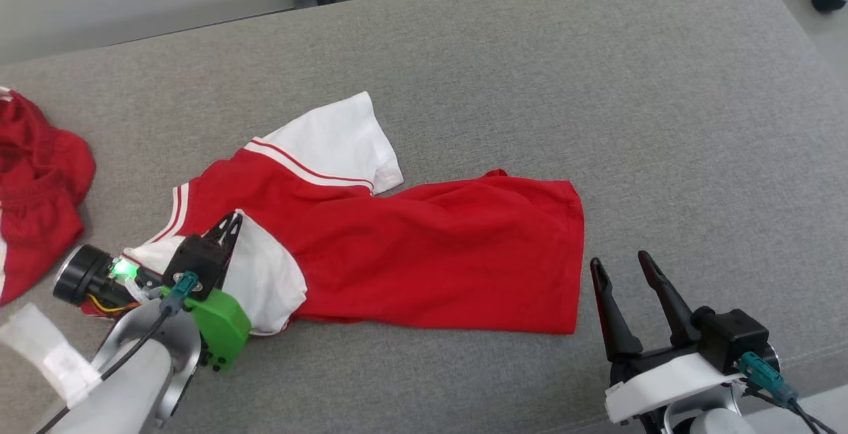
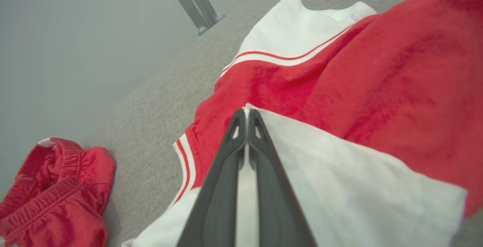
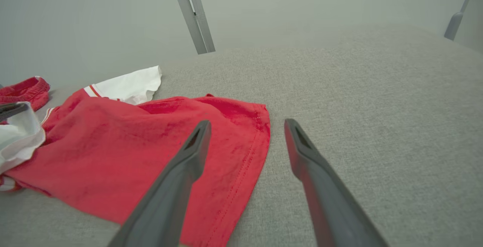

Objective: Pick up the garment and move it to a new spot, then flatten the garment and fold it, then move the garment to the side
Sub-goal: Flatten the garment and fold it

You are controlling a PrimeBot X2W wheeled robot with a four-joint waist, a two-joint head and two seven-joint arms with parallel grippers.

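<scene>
Shirt [image 1: 424, 248] lies left of centre on the grey cushion [image 1: 662, 122], with bare room right and far. Left gripper [image 1: 230, 222] clamps its near sleeve [image 1: 265, 281]. Right gripper [image 1: 621, 262] stands apart just right. Shorts [image 1: 33, 202] crowd the left edge.

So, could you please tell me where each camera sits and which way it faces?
Head view: on the head, looking down at the shirt; left gripper and right gripper show.
Left wrist view: on that wrist, along shut fingers pinching the white sleeve.
Right wrist view: on that wrist, along open fingers toward the shirt's hem.
Shared: all three show the shirt.
</scene>
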